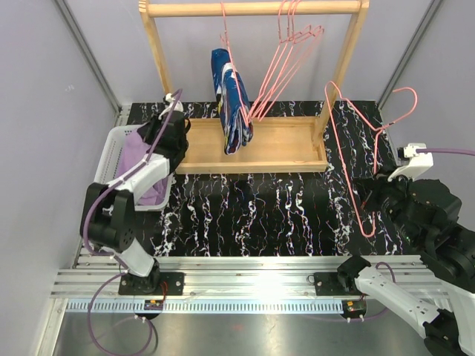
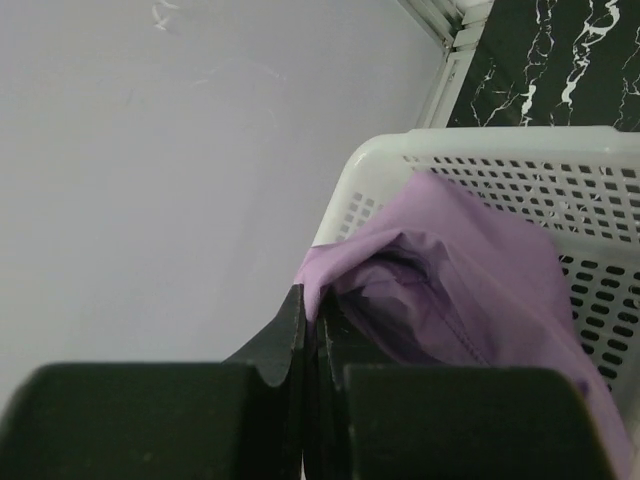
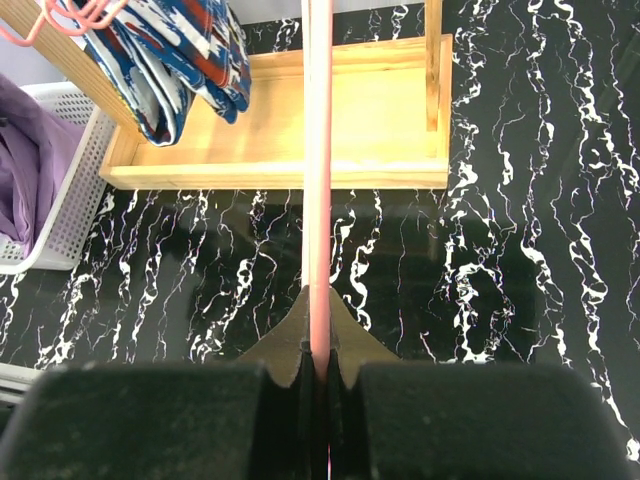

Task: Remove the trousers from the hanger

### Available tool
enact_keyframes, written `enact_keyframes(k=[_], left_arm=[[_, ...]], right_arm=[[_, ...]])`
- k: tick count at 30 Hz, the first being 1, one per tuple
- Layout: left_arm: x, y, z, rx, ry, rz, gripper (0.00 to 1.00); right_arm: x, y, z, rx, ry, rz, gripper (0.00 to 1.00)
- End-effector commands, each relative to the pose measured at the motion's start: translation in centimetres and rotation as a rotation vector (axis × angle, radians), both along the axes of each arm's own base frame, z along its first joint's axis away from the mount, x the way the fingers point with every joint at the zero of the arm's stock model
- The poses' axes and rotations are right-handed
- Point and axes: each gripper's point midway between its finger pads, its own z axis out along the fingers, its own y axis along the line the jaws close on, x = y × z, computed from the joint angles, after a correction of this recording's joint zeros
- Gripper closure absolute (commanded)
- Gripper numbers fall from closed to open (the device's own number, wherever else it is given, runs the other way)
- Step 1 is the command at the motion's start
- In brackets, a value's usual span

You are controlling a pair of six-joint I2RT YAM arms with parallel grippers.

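Observation:
The lilac trousers [image 1: 137, 159] lie bunched in the white basket [image 1: 111, 152] at the left. My left gripper [image 1: 157, 141] is over the basket, and in the left wrist view it [image 2: 310, 300] is shut on a fold of the lilac trousers [image 2: 470, 270]. The dark blue splashed trousers [image 1: 231, 100] hang draped over a pink hanger on the wooden rack [image 1: 252, 144]; they also show in the right wrist view [image 3: 175, 50]. My right gripper [image 1: 375, 182] is shut on a bare pink wire hanger [image 1: 355, 148], held upright at the right; its bar runs between the jaws [image 3: 320, 310].
Several bare pink hangers [image 1: 286, 52] hang on the rack's top rail. The rack's wooden base [image 3: 380, 110] stands at the back of the black marbled table [image 1: 260, 215]. The basket wall [image 2: 520, 160] stands against the grey left wall.

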Motion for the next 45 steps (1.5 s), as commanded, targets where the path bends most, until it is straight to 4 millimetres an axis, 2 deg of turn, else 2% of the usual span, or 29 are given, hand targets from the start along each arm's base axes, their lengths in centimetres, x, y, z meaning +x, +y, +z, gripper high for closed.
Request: enact_keyframes(k=[1,4,9,11,13,14,16,19,20,22,23,24,25,27,28,31,32,34,35,39,40,41,43,44,45], left_arm=[[1.4,0.3,1.8,0.004,-0.071,0.083,1.00],[1.7,0.5,-0.1,0.021,-0.036,0.132,1.00],[1.2,1.2,-5.3,0.030,0.053,0.190,1.00],[1.2,1.9,-6.1,0.061,0.078,0.226,1.00],[1.8,1.9,-6.1,0.041,0.063,0.243,1.00],[1.4,1.9,-7.0,0.039,0.115,0.236,1.00],[2.0,1.0,-8.6,-0.063,0.112,0.180,1.00],[2.2,-0.1,-9.4,-0.171,0.111,0.125,0.88],[2.5,-1.0,-10.1,-0.231,0.130,0.061,0.75],[2.5,-1.3,-8.5,-0.293,0.070,0.035,0.62],[2.4,-1.4,-8.0,-0.313,0.067,0.028,0.44],[2.3,-1.4,-7.4,-0.333,0.052,0.021,0.38],[2.2,-1.6,-5.8,-0.354,0.013,0.000,0.35],[2.0,-2.3,-4.7,-0.402,-0.009,-0.060,0.26],[1.6,-2.5,-2.4,-0.431,-0.066,-0.086,0.24],[1.0,-4.0,0.1,-0.510,-0.114,-0.201,0.17],[0.3,-5.0,2.2,-0.552,-0.153,-0.282,0.15],[-0.6,-5.4,3.1,-0.592,-0.178,-0.336,0.01],[-1.3,-5.8,4.8,-0.619,-0.216,-0.379,0.01],[-2.0,-4.5,6.1,-0.714,-0.251,-0.345,0.02],[-2.0,-4.1,6.4,-0.745,-0.256,-0.334,0.06],[-2.3,-4.4,5.7,-0.790,-0.218,-0.338,0.09],[-2.0,-3.3,3.6,-0.870,-0.180,-0.255,0.18],[-2.2,-3.5,2.6,-0.911,-0.122,-0.235,0.26],[-1.9,-3.2,0.9,-0.954,-0.089,-0.185,0.27]], right_arm=[[0.2,0.3,1.4,0.028,-0.053,0.013,1.00],[0.2,0.1,1.6,0.025,-0.064,0.007,1.00],[0.1,0.1,2.1,0.034,-0.078,0.014,1.00],[0.0,0.1,2.3,0.036,-0.082,0.017,1.00],[-0.1,0.1,2.5,0.040,-0.088,0.017,1.00],[-0.2,0.0,2.6,0.045,-0.095,0.017,1.00],[-0.2,0.0,2.9,0.051,-0.102,0.017,1.00],[-0.1,0.1,2.8,0.047,-0.096,0.018,1.00],[-0.2,0.1,2.9,0.047,-0.095,0.020,1.00],[-0.3,0.1,2.9,0.047,-0.091,0.024,1.00],[-0.4,0.1,3.0,0.050,-0.094,0.025,1.00],[-0.4,0.1,3.1,0.056,-0.095,0.024,1.00],[-0.6,0.1,3.2,0.060,-0.099,0.029,1.00],[-0.6,0.0,3.3,0.064,-0.101,0.028,1.00],[-0.7,0.1,3.4,0.066,-0.100,0.029,1.00],[-0.7,0.2,3.4,0.070,-0.097,0.036,1.00],[-0.8,0.2,3.5,0.072,-0.096,0.037,1.00],[-0.8,0.2,3.6,0.079,-0.099,0.037,1.00],[-0.9,0.2,3.7,0.081,-0.099,0.037,1.00],[-1.0,0.6,4.0,0.094,-0.096,0.057,1.00],[-1.1,0.6,4.1,0.098,-0.099,0.058,1.00],[-1.1,0.6,4.1,0.100,-0.098,0.059,1.00],[-1.1,0.6,4.0,0.102,-0.099,0.056,1.00],[-1.1,0.6,4.0,0.104,-0.099,0.057,1.00],[-1.1,0.6,4.1,0.106,-0.103,0.057,1.00]])
